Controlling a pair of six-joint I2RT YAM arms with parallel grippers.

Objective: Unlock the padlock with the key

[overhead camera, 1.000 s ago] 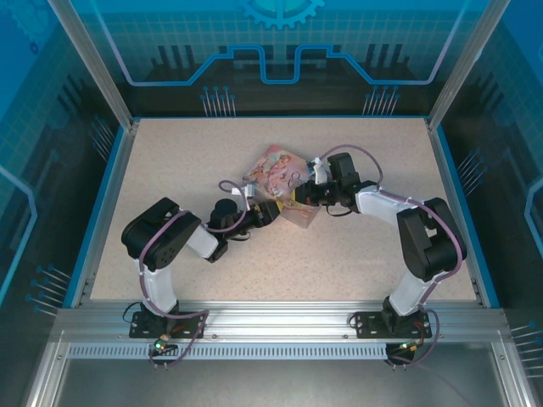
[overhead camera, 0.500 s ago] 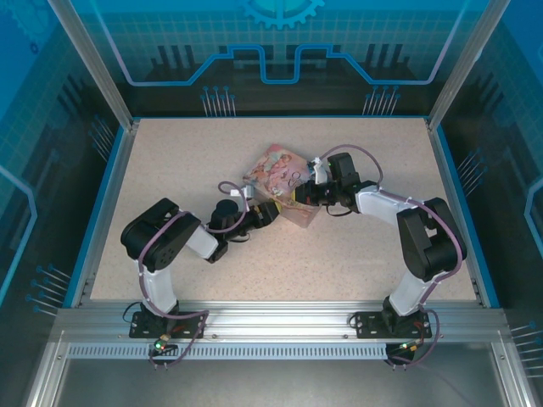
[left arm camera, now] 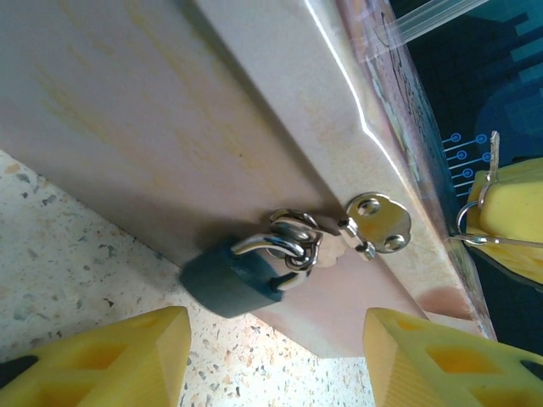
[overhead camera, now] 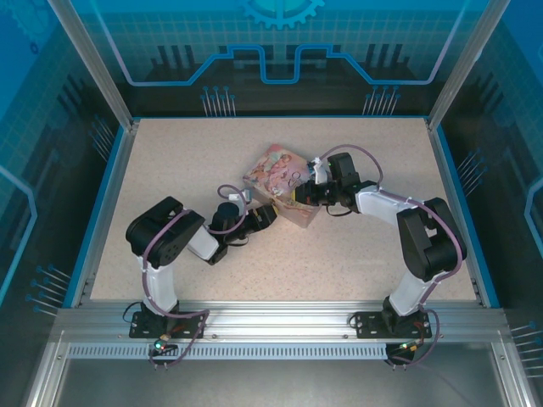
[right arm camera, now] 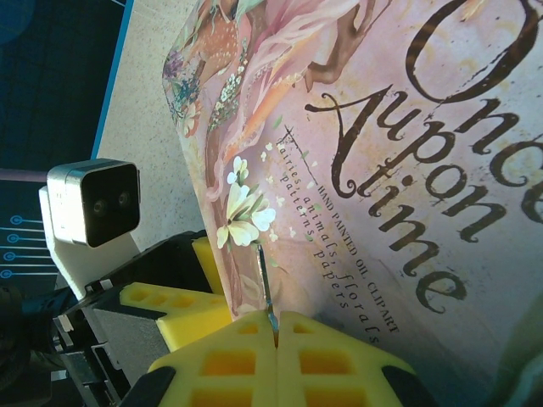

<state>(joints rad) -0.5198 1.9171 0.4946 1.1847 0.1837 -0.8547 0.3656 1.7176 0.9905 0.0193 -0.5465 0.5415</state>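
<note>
1. Left gripper [left arm camera: 276,331] jaws open, eased back slightly from pink tin box [left arm camera: 170,102]; blue padlock [left arm camera: 227,281] hangs on box hasp [left arm camera: 378,222] between them, ungripped
2. Right gripper [right arm camera: 276,326] jaws closed on key [right arm camera: 265,284] at box edge; padlock unsteadied, insertion not started

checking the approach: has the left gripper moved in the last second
Yes, slightly: the left gripper has drawn back from the box, toward the table's near-left.

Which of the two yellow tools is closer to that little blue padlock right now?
The left. The left tool faces the padlock, open fingers just short of it on either side. The right tool is farther, over the pink box, shut on the key.
</note>
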